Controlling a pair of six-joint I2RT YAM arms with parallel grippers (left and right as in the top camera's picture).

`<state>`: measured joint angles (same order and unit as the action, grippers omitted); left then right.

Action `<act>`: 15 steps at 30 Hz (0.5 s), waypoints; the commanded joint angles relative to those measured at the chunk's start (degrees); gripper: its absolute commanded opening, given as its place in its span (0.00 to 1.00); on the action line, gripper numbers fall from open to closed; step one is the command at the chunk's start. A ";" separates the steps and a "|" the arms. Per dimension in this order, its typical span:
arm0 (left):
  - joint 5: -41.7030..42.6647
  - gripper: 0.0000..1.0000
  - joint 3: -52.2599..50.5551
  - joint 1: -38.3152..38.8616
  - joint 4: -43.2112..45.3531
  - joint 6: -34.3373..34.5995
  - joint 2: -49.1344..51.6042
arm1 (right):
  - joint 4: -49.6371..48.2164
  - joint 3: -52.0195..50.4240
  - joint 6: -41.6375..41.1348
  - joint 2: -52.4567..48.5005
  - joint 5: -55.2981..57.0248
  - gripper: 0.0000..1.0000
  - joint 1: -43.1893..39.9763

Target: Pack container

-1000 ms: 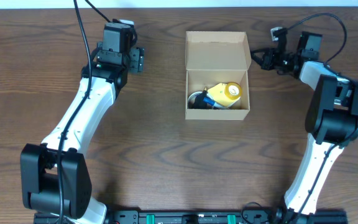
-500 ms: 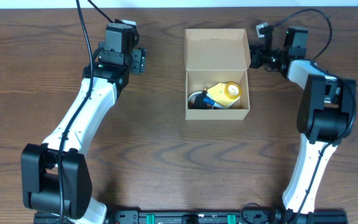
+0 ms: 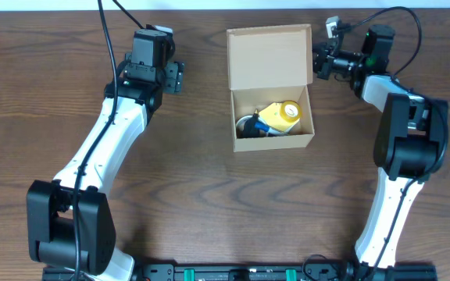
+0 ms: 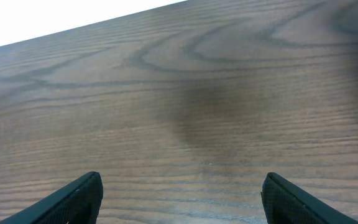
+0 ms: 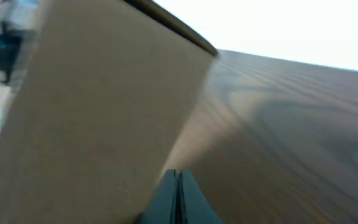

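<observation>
The container (image 3: 275, 142), a tan cardboard box, is placed at the middle back of the counter (image 3: 209, 195), between the two arms, with its flap lid (image 3: 268, 56) raised at the far side. To its left, well apart from it, the left gripper (image 3: 176, 76) is held released: in the wrist view its fingers (image 4: 82, 193) are spread wide, with only bare wood between them. Inside the container, a dark round item (image 3: 247, 125) is seen at the left end, with a small blue piece just beside it. A yellow item (image 3: 276, 117) with a pale round cap (image 3: 291, 112) is laid at an angle across the middle and right. At the lid's right edge the right gripper (image 3: 319, 61) is positioned. In its wrist view the fingers are clenched together, nothing is seen between them, and the cardboard flap is seen just beside them.
</observation>
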<state>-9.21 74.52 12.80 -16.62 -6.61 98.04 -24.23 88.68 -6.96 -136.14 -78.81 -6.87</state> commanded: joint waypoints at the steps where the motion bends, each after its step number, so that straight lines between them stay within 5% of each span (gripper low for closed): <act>1: -0.57 0.83 0.22 0.02 -0.26 -1.11 -0.02 | -4.00 0.15 -4.74 0.15 -10.60 0.02 0.63; 8: -5.07 0.83 0.22 0.02 -1.16 -1.11 -0.33 | -25.66 0.15 -24.09 0.15 -10.60 0.03 3.02; 15: -4.70 0.83 1.11 0.13 -1.33 -1.09 -3.28 | -62.71 0.15 -53.66 0.15 -10.60 0.02 6.01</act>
<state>-12.86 74.54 12.86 -17.80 -7.53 97.51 -81.52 88.75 -45.58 -136.14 -88.53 -1.39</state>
